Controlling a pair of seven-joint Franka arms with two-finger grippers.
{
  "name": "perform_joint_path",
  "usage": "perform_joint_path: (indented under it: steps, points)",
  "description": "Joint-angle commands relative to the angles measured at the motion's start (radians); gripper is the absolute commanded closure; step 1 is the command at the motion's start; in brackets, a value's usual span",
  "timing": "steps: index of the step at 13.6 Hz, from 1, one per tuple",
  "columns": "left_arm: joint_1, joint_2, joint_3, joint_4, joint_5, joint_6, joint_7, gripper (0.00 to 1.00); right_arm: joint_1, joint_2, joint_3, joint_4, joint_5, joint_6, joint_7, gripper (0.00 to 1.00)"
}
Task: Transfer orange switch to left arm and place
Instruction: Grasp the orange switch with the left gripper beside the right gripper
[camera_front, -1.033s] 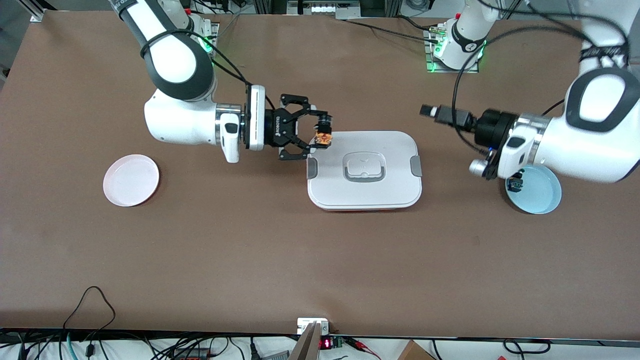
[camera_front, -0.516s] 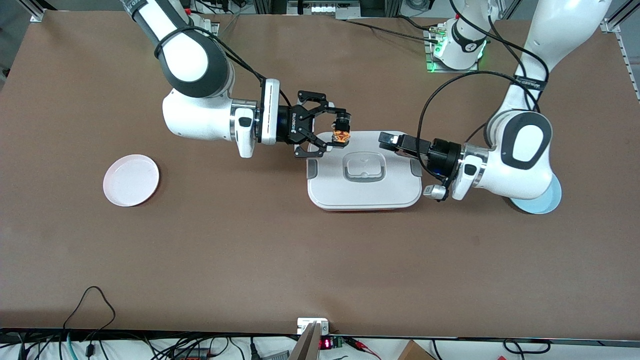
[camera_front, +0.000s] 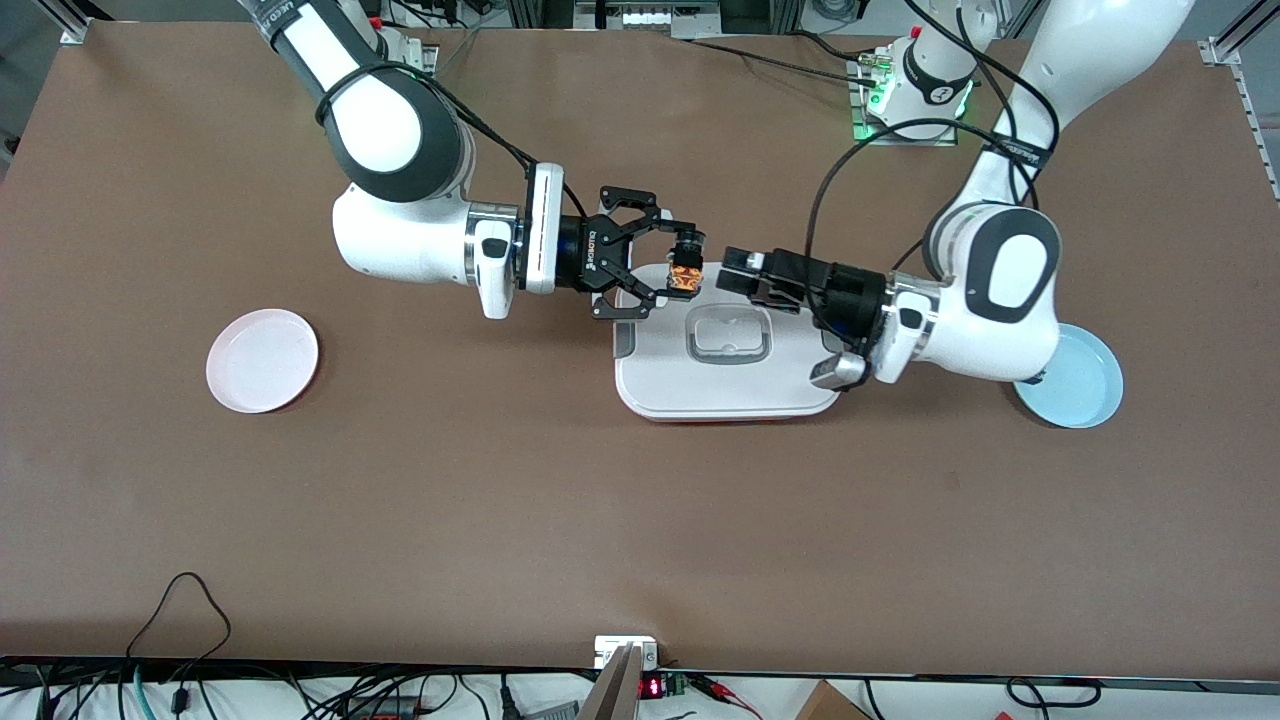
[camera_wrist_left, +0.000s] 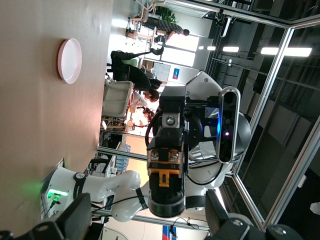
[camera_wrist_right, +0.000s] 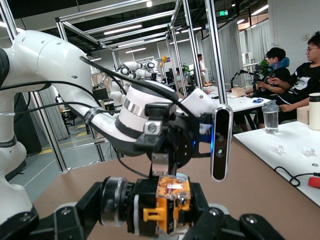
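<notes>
Right fingers (camera_front: 688, 262) clamped on orange switch (camera_front: 684, 279) over box (camera_front: 727, 388); left fingers (camera_front: 740, 280) apart, just beside.

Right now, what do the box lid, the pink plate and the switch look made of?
Box: likely plastic, smooth matte white lid with grey side clips and a moulded handle recess.
Pink plate: probably plastic or melamine, glossy, with a faint sheen on its rim.
Orange switch: looks like moulded plastic, black body with an orange piece, clear top in the right wrist view.

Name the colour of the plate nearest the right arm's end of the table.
Pink plate, clearest in the front view.
</notes>
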Motion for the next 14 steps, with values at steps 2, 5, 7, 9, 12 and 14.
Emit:
perform_joint_path:
  steps: [2, 5, 7, 9, 12, 14]
  points:
    - [0.009, -0.033, -0.069, -0.046, -0.040, 0.064, 0.063, 0.34, 0.013, 0.012, -0.003, 0.024, 0.029, 0.013, -0.030, 1.00]
    - [0.026, -0.013, -0.069, -0.045, -0.043, 0.064, 0.087, 0.58, 0.014, 0.014, -0.003, 0.024, 0.029, 0.013, -0.030, 1.00]
    - [0.035, -0.004, -0.067, -0.043, -0.060, 0.064, 0.091, 0.61, 0.013, 0.012, -0.003, 0.023, 0.029, 0.013, -0.030, 1.00]
    - [0.047, -0.005, -0.067, -0.040, -0.066, 0.064, 0.091, 0.64, 0.013, 0.014, -0.003, 0.023, 0.029, 0.013, -0.030, 1.00]
    - [0.047, -0.005, -0.067, -0.035, -0.065, 0.063, 0.094, 0.73, 0.013, 0.014, -0.003, 0.021, 0.029, 0.011, -0.030, 1.00]
    - [0.047, -0.005, -0.067, -0.034, -0.065, 0.061, 0.098, 0.75, 0.013, 0.014, -0.003, 0.021, 0.029, 0.011, -0.028, 1.00]
